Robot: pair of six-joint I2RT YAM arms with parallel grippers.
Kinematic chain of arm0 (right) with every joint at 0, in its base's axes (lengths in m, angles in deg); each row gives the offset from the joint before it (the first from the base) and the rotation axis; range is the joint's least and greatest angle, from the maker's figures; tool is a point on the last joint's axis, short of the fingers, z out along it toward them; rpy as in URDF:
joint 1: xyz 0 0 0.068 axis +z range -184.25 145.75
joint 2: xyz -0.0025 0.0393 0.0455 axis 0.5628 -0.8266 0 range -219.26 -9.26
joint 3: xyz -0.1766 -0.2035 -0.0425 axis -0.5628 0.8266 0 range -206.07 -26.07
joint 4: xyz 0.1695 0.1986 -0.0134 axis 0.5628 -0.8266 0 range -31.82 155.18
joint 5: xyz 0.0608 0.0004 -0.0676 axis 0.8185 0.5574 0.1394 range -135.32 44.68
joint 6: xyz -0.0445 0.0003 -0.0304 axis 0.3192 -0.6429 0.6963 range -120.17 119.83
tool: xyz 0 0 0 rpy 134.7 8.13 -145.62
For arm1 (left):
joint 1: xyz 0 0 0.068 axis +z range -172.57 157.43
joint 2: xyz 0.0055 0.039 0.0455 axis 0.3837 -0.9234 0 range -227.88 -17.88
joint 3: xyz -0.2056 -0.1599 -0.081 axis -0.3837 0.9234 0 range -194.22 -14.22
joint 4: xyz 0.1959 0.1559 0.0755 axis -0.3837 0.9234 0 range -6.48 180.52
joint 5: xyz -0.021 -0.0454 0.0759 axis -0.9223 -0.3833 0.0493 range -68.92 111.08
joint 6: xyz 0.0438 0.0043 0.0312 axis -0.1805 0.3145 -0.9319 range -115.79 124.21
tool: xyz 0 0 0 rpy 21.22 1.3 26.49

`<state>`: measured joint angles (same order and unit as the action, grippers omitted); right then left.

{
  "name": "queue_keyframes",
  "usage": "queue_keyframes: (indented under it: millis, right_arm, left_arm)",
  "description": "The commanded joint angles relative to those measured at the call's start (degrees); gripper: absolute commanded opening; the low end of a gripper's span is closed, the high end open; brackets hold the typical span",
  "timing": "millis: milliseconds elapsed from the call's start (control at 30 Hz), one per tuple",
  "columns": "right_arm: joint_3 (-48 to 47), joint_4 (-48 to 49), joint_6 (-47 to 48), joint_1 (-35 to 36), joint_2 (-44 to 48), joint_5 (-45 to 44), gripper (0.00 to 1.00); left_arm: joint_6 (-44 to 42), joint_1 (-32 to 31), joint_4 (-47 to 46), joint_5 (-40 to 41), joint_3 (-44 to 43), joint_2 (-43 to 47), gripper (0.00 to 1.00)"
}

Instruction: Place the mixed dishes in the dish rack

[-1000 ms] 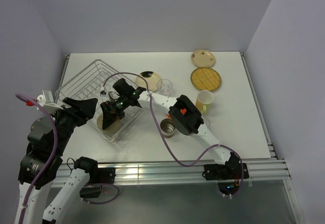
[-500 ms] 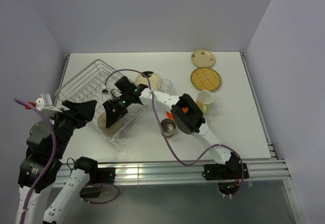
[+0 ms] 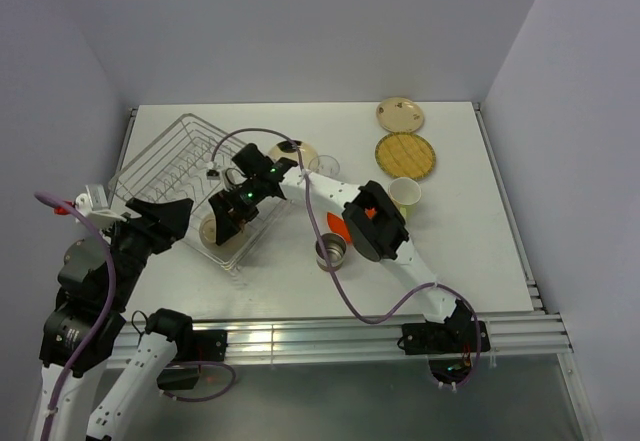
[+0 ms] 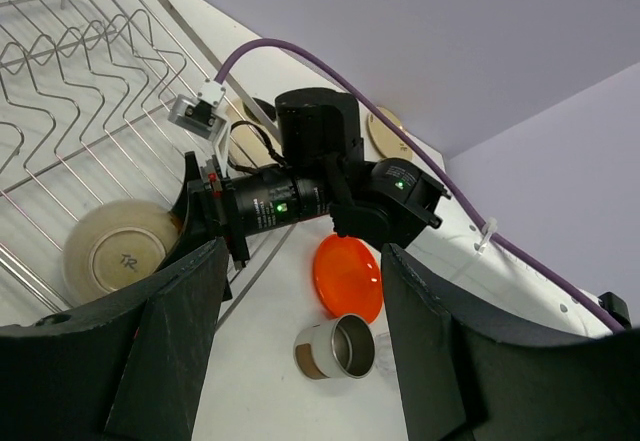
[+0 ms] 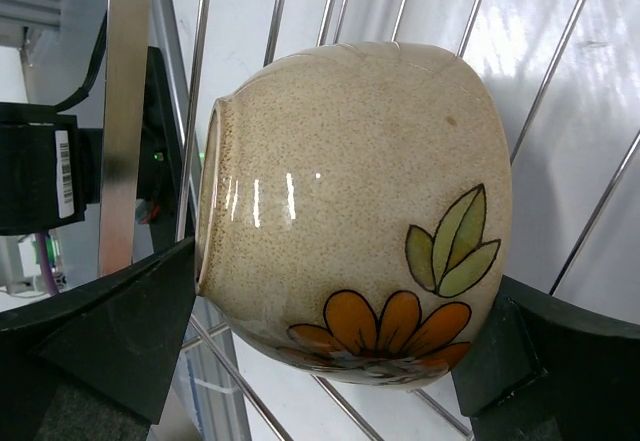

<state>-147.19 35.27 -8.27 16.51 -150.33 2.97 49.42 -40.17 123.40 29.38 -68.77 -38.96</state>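
The dish rack (image 3: 160,151) stands at the table's left. My right gripper (image 3: 222,223) reaches into its near corner, open around a cream bowl (image 3: 212,231) with an orange flower (image 5: 350,191). The bowl lies on its side on the wires (image 5: 130,81), with my right gripper (image 5: 345,281) open around it. The bowl's base shows in the left wrist view (image 4: 110,256). My left gripper (image 3: 170,216) is open and empty, hovering by the rack's near edge (image 4: 300,261). An orange plate (image 4: 348,276) and a metal cup (image 4: 335,349) lie on the table.
Right of the rack lie the metal cup (image 3: 331,252), a pale yellow mug (image 3: 404,196), a tan woven-look plate (image 3: 405,155), a cream patterned plate (image 3: 400,114), a clear glass (image 3: 322,168) and another cream plate (image 3: 297,151), partly under my right arm.
My right gripper has moved a little to the right with the bowl. The left arm has hardly moved.
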Motion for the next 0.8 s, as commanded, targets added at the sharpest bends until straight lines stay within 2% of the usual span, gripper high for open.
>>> queue_keyframes:
  millis: [0, 233, 433, 767]
  right_arm:
    - [-0.17, -0.32, 2.65, -1.19, 6.16, -1.62, 1.0]
    - [0.97, 0.64, 0.54, -1.19, 6.95, -0.31, 1.0]
    - [2.2, 1.08, 0.45, -1.63, 7.74, -0.48, 1.0]
    - [2.64, -0.14, 2.65, -5.23, 9.59, -1.8, 1.0]
  left_arm:
    - [-0.12, 0.11, -2.7, -0.65, -0.12, 0.69, 0.69]
    - [3.29, 0.03, -0.6, 1.19, 1.89, -0.01, 0.68]
    - [14.45, 0.12, 0.64, 2.42, 8.04, -1.68, 0.66]
    - [16.31, 0.11, 1.43, 3.31, 10.24, -2.03, 0.66]
